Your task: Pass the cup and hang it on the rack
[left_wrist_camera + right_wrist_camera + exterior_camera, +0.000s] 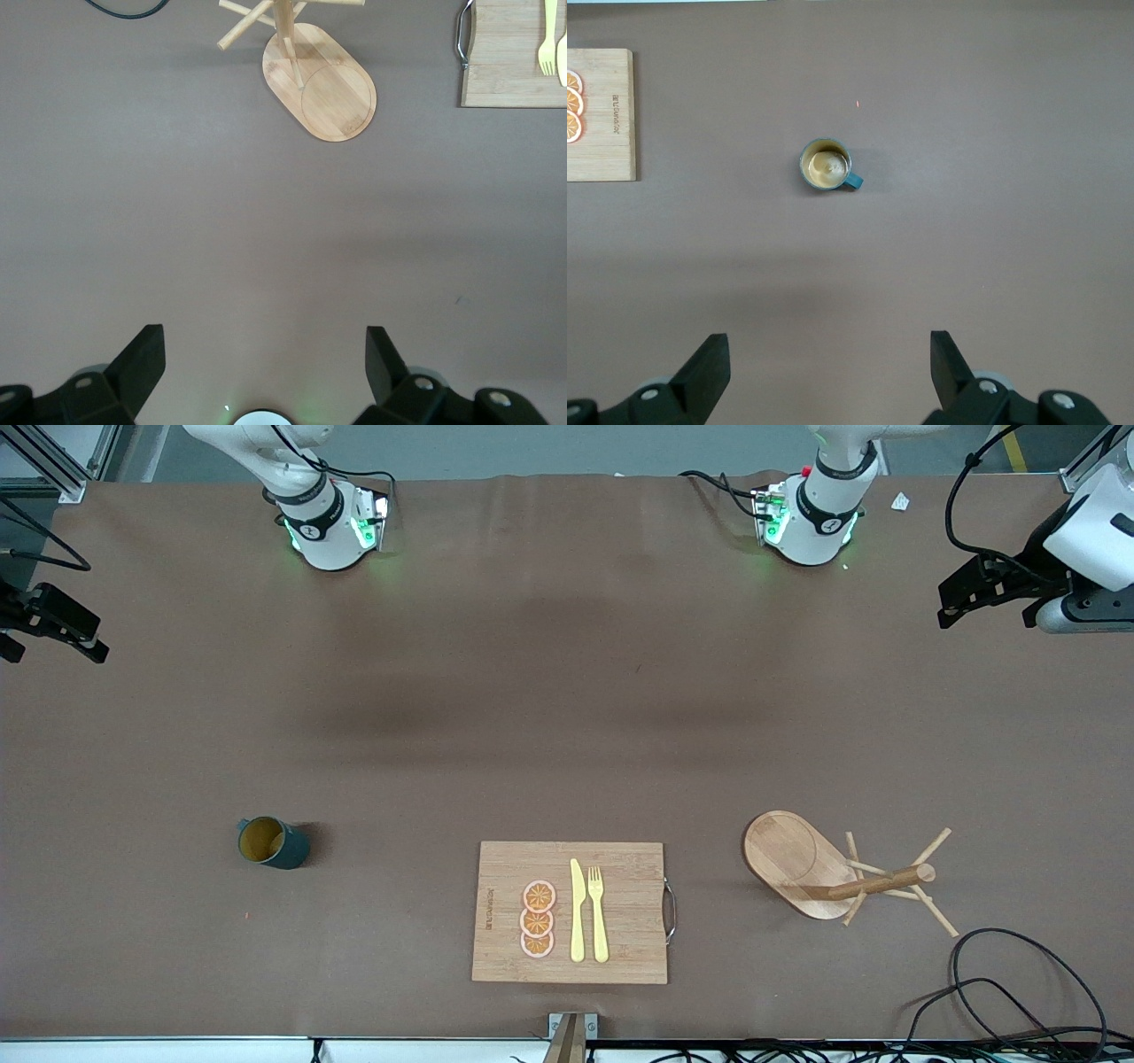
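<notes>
The cup (pixel 273 842) sits untouched near the table's (pixel 567 691) front edge, and the rack (pixel 842 872) stands near that edge too. Both the right gripper (pixel 828 372) and the left gripper (pixel 266 367) wait open, up high. Nothing has begun; I think the right gripper must go down to the cup first.

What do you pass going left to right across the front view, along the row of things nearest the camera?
cup → cutting board, carrying orange slices, then knife, then fork → rack
</notes>
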`<state>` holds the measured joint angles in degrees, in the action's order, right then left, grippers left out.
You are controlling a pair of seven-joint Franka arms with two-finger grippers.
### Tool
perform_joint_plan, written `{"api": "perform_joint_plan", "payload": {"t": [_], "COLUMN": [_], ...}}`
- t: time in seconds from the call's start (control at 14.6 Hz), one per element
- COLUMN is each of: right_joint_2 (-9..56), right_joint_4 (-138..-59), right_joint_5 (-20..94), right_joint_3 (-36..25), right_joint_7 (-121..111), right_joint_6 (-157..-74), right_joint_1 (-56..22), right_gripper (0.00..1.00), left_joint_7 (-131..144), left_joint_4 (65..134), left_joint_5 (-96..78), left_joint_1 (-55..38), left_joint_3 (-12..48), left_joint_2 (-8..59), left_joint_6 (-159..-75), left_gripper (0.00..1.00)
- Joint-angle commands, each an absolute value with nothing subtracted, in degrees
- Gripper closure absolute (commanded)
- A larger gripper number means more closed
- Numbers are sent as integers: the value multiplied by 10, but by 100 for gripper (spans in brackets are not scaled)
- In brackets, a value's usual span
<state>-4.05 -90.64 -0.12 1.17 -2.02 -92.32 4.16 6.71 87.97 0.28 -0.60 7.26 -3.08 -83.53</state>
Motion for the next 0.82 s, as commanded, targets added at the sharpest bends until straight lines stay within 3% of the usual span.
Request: {"api": "perform_joint_plan", "payload": {"t": [0.0, 0.75], "right_joint_2": [-52, -51], "right_joint_4": [-914, -913], "right_joint_5": [-2, -2], "right_joint_3": [23, 23], "right_joint_7": [-29, -30], "right_joint_6": [-925, -929], "right_joint_1": [56, 57], "right_gripper": [0, 0], "left_joint_7": [62, 62], "left_joint_4": [866, 861], "left_joint_5": [5, 5], "left_joint_1": [-4, -7], "left_joint_3": [73, 73], "left_joint_2": [-25, -21], "left_joint_6": [-824, -824], "left_gripper": [0, 0]}}
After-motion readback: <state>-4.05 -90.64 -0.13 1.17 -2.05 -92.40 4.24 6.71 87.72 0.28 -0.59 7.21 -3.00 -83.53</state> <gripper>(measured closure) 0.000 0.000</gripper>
